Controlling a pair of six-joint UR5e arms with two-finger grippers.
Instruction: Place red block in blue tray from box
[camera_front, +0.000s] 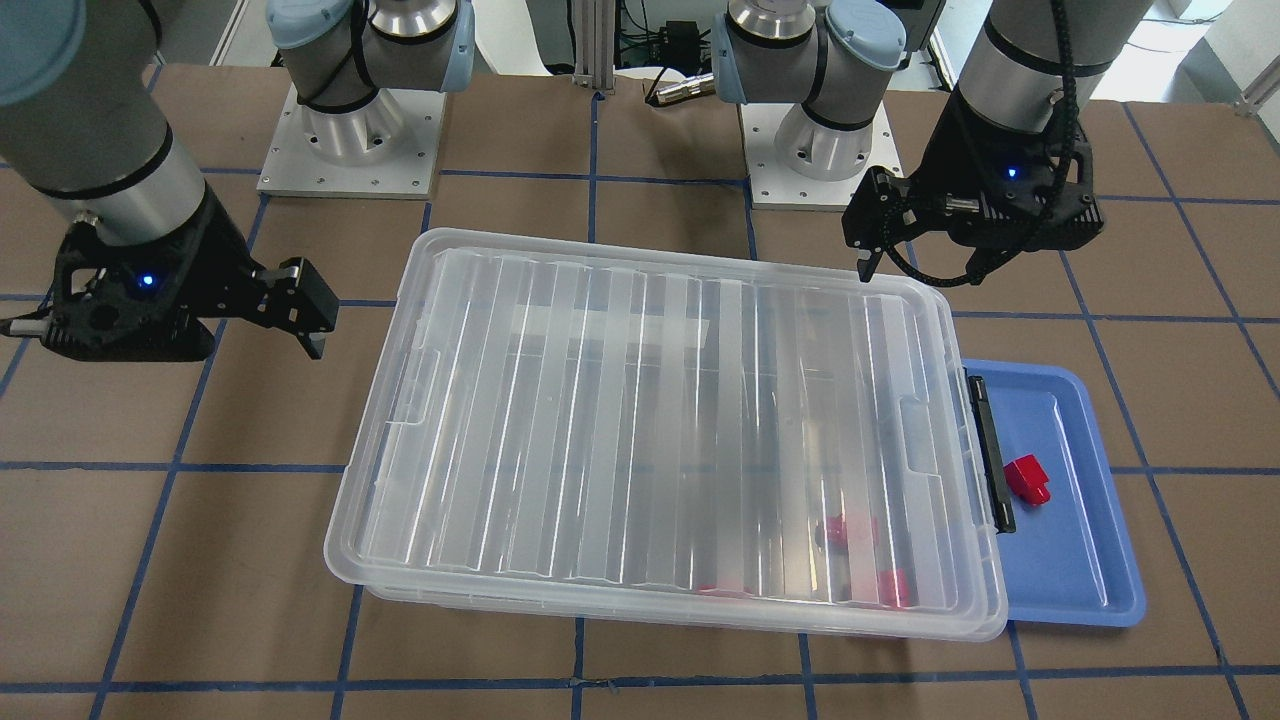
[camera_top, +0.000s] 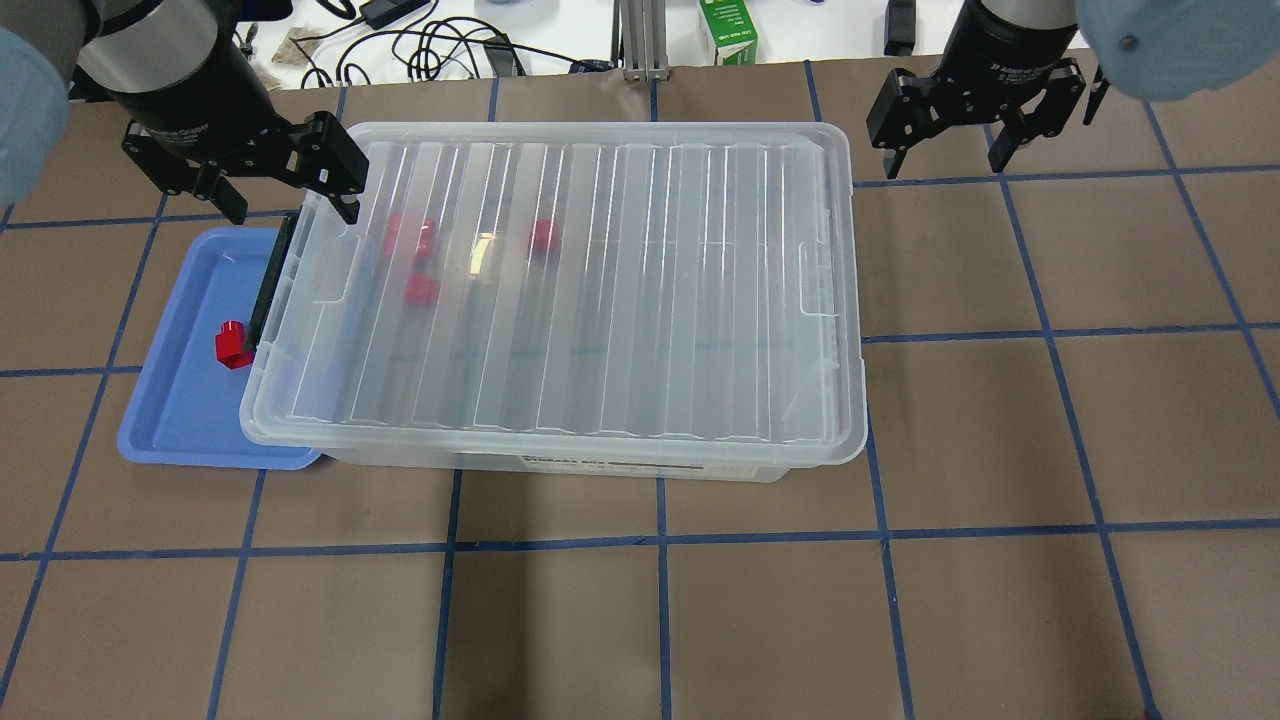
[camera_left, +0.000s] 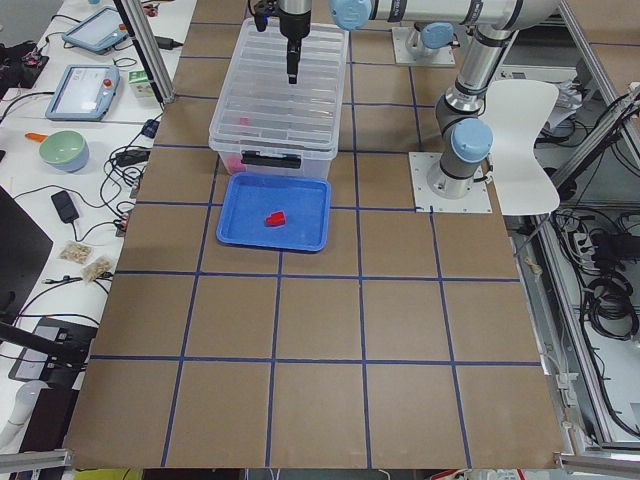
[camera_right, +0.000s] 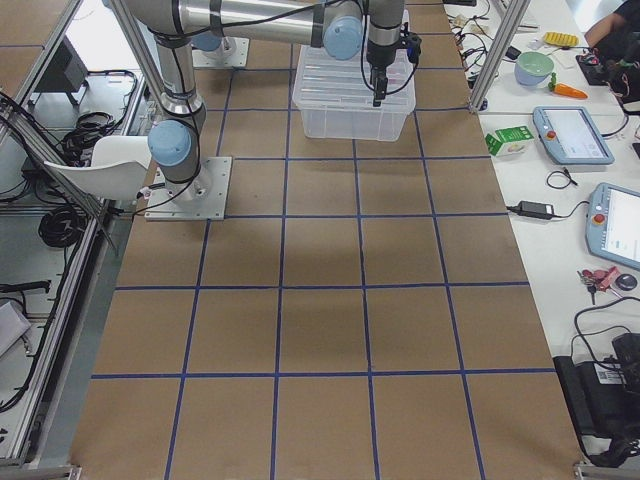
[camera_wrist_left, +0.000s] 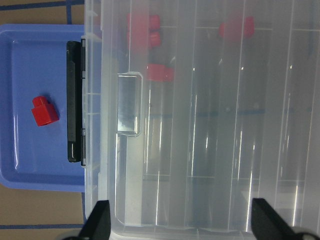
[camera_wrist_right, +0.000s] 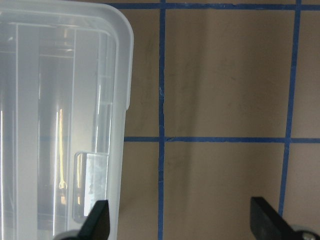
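Note:
One red block (camera_top: 233, 344) lies in the blue tray (camera_top: 180, 420), which sits partly under the latch end of the box (camera_top: 560, 300). It also shows in the left wrist view (camera_wrist_left: 45, 110) and the front view (camera_front: 1027, 478). The clear box has its ribbed lid on, and three more red blocks (camera_top: 410, 238) show through it near the black latch (camera_top: 268, 285). My left gripper (camera_top: 290, 205) is open and empty above the box's far latch-end corner. My right gripper (camera_top: 945, 160) is open and empty over bare table beyond the box's other end.
The table is brown board with a blue tape grid. A green carton (camera_top: 727, 30) and cables lie past the far edge. The two arm bases (camera_front: 350, 130) stand on the robot's side of the box. Side tables hold tablets and a bowl (camera_left: 63, 150).

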